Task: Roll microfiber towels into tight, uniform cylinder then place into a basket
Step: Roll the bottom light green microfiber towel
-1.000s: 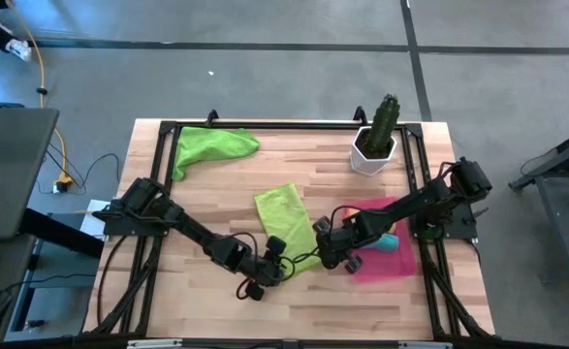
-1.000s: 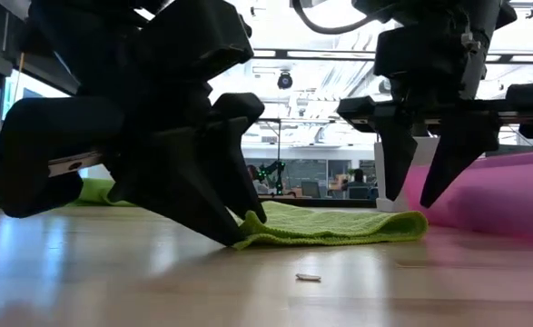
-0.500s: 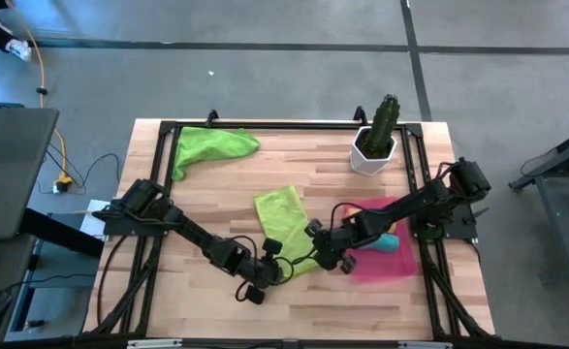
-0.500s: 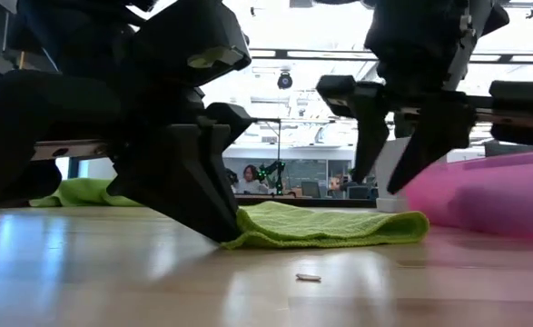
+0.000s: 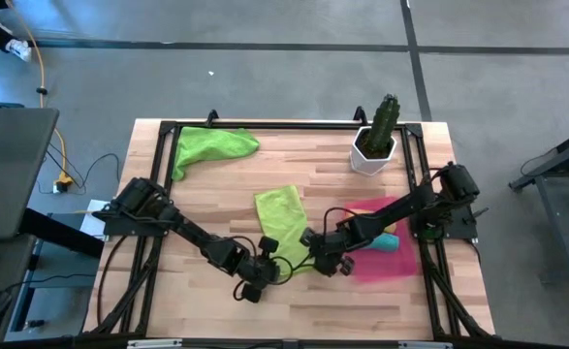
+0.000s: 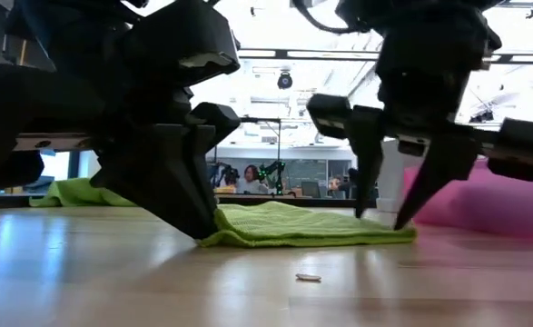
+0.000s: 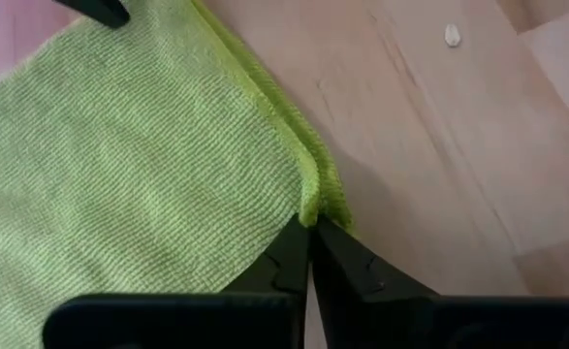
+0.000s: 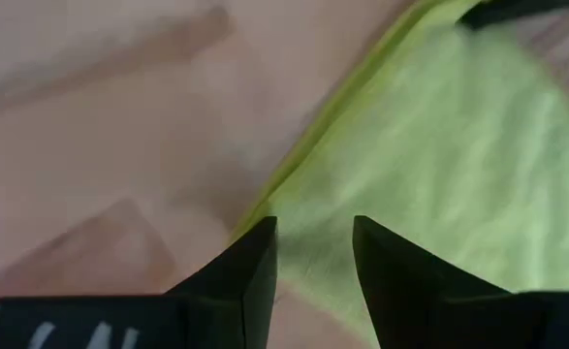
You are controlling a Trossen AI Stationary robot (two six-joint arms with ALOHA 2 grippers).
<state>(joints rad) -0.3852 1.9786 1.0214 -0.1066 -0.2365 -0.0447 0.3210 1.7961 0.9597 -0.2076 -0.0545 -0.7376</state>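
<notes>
While the left end effector [image 7: 310, 250] is keeping its pinch on the near corner of the lime green towel [image 5: 282, 215], the right end effector [image 5: 315, 254] is coming across from the basket [image 5: 400, 264] side and dropping onto the towel's other near corner. Half a second ago it was hanging above the desk [image 5: 216, 194] beside the cloth; now, in the low view, its fingertips [image 6: 402, 216] are reaching down to the cloth's edge with the jaws set narrowly apart, and its wrist view is showing that edge lying right between the 2 fingers. Nothing is gripped on that side yet.

From the left wrist view, the left fingers are closed tight, with a small ridge of green fabric bunching at their tips.

To my eye this is setting up a 2-handed roll: both near corners held, then turned away toward the far edge. No rolling is happening yet, as the towel is lying flat.

Another green towel [image 5: 211, 147] is sitting crumpled at the far left corner, and something teal [image 5: 389, 241] is already resting in the basket.
</notes>
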